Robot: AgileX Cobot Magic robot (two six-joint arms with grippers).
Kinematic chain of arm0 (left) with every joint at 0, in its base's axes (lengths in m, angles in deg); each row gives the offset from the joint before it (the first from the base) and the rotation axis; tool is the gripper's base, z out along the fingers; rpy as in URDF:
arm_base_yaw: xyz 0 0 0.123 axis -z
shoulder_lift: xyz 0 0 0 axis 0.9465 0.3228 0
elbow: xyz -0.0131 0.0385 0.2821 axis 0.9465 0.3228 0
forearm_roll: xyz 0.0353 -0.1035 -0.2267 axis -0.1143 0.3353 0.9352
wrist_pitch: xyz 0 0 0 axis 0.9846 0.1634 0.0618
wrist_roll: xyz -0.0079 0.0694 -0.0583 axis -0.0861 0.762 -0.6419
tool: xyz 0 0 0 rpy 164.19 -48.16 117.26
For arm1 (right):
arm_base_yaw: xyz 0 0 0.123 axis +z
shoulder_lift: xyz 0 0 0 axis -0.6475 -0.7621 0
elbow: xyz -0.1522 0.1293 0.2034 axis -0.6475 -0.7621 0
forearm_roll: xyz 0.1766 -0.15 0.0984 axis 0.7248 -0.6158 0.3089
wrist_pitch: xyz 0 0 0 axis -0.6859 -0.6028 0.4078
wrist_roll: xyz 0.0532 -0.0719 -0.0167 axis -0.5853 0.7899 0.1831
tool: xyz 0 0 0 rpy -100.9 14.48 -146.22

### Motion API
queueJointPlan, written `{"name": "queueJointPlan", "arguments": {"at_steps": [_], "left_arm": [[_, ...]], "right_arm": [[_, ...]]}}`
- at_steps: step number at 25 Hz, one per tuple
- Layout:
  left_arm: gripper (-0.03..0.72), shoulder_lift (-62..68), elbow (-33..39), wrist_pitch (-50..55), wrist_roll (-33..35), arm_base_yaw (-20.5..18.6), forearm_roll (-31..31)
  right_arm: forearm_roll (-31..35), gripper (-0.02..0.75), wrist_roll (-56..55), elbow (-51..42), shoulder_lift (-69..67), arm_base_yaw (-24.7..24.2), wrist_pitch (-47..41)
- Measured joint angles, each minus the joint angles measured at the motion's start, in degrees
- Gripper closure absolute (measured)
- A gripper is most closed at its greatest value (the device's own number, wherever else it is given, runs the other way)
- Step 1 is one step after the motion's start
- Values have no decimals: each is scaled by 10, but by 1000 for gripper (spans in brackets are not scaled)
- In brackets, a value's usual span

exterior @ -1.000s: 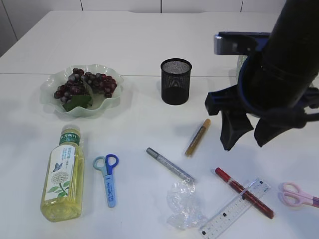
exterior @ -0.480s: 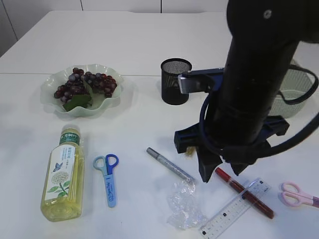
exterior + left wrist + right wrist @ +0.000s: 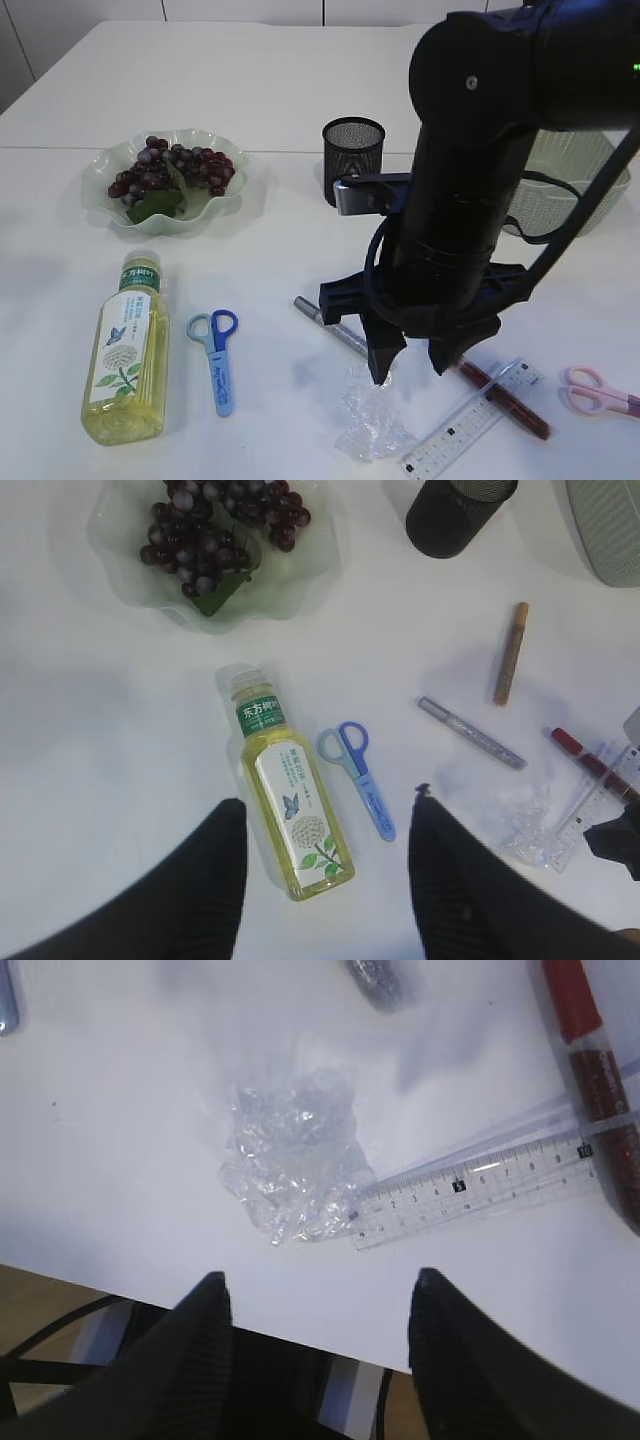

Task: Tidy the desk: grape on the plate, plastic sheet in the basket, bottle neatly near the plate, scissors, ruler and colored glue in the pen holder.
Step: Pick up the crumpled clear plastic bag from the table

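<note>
You had the right gripper (image 3: 410,368) poised just above the crumpled sheet (image 3: 370,412), its fingers spread wide and holding nothing; in the right wrist view the sheet (image 3: 295,1165) lay between and ahead of the two fingers, touching the end of the ruler (image 3: 490,1185). Your left gripper (image 3: 325,880) hung high over the desk, also wide apart and empty.

The grapes (image 3: 170,170) already sat on the plate (image 3: 100,165), so I'd count that part done. Everything else was left: the bottle (image 3: 125,350) lay on its side below the plate, the blue scissors (image 3: 216,357) and pink scissors (image 3: 600,392), the ruler and the glue sticks (image 3: 508,652) lay on the desk, the holder (image 3: 353,163) looked empty, and the sheet was well apart from the basket (image 3: 575,190).
</note>
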Motion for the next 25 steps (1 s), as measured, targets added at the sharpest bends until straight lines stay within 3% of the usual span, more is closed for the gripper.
{"name": "queueJointPlan", "arguments": {"at_steps": [10, 17, 25], "left_arm": [[304, -1, 0, 0, 16, 0, 0], [304, -1, 0, 0, 28, 0, 0], [304, -1, 0, 0, 29, 0, -1]], "right_arm": [[31, 288, 0, 0, -26, 0, 35], [38, 158, 0, 0, -60, 0, 42], [27, 143, 1, 0, -93, 0, 67]]}}
